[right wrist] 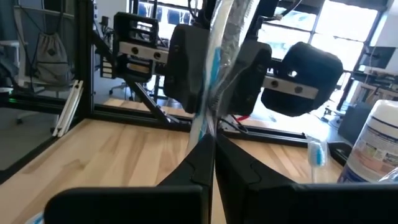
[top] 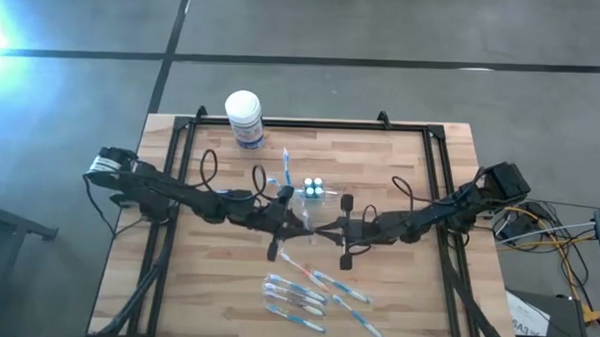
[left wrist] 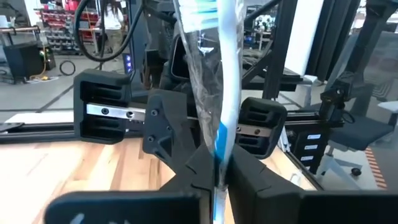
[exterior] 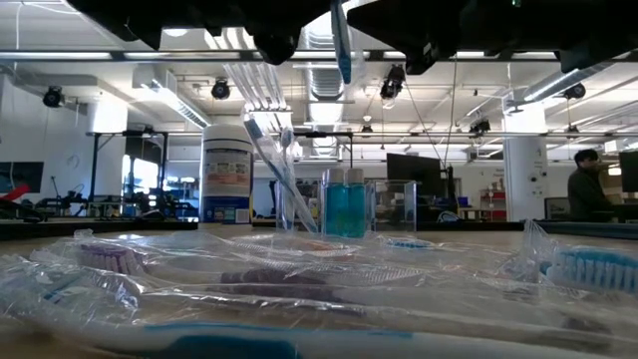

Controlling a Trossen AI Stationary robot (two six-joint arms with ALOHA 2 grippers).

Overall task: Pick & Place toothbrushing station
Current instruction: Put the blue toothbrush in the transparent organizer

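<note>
Left gripper (top: pixel 300 221) and right gripper (top: pixel 323 232) met nose to nose over mid-table, both clamped on one wrapped toothbrush (left wrist: pixel 225 93), held upright clear of the wood. Fingers (left wrist: pixel 249 177) of the left pressed together on its upper shaft; right fingers (right wrist: pixel 196 165) likewise closed on the wrapper. Clear cup (exterior: pixel 289 204) with two brushes just beyond, near four white-capped pieces (top: pixel 313 188). Loose wrapped toothbrushes (top: pixel 301 297) scattered at the near edge. White-lidded tub (top: pixel 244 118) at the far edge, left of centre.
</note>
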